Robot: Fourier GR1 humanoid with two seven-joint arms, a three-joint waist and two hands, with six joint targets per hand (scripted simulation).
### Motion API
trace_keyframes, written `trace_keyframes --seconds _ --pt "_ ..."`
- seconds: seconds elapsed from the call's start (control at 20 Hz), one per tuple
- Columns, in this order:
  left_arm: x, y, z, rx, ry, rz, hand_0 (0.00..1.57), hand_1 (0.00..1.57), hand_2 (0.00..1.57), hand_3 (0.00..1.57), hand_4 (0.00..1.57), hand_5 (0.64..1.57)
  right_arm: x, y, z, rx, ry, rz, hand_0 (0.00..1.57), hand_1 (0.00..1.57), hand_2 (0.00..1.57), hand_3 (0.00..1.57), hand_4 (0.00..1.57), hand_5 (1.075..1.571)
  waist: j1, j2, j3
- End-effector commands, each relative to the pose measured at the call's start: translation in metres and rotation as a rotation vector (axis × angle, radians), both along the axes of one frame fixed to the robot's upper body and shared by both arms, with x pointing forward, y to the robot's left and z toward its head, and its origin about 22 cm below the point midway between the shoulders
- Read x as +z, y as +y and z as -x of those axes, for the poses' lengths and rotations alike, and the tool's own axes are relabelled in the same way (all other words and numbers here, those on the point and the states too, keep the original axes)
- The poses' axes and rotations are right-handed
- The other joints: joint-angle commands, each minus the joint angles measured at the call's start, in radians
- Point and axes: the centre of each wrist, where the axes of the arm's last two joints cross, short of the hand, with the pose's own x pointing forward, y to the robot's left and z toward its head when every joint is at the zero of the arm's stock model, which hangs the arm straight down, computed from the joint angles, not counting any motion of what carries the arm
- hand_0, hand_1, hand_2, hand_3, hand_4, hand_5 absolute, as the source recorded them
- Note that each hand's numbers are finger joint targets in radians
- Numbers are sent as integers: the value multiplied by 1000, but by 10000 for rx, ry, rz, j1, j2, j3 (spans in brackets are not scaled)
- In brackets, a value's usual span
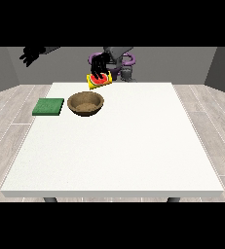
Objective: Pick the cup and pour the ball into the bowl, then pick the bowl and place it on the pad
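I'm looking across the big white desk [114, 146], and it fills most of my view, with the robot [118, 54] small at the far edge. Next in size, the brown bowl [85, 103] sits upright on the desk's far left part, and I can't make out anything inside it. Just to its left, a little apart, the flat green pad [48, 106] lies on the desk near the left edge. Behind the bowl, at the far edge, I've got the yellow cup [99, 80] tipped over, the red watermelon picture on its outside turned towards me; whether the ball is in there I can't tell. The hand nearer the view's right [99, 64] is on top of that cup, dark fingers curled down over its upper side, clamped on it. The other hand, at the view's left [31, 54], hangs high and well off to the side, beyond the desk, touching nothing; its fingers look loosely spread.
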Motion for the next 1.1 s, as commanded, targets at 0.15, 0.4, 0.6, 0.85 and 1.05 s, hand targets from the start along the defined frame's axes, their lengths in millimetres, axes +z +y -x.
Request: trace_keyframes --seconds 0.15,0.4,0.6,0.85,1.05 --pt "12 -26 24 -706 393 -1252 0 0 1140 1570 1119 1571 3 -2 -7 -423 256 196 0 0 0 271 691 1548 366 -162 -7" --pt "51 3 0 -422 -756 1689 319 319 1496 1545 1105 1570 -8 -31 17 -852 112 158 0 0 0 271 691 1548 896 11 -12" --pt "50 53 -5 -245 49 5796 1040 1040 1508 1149 1316 1562 -7 -31 19 -1407 463 164 0 0 0 178 737 1553 1771 -320 -63" --pt "113 83 -18 -413 -156 11677 0 0 0 0 1180 1551 -10 -19 13 -1880 353 219 0 0 0 0 784 1557 2609 -15 -151" --pt "137 121 -21 -967 373 15440 0 0 0 0 1092 1571 -24 -17 20 -2447 601 97 0 0 0 0 783 1555 3010 258 -136"
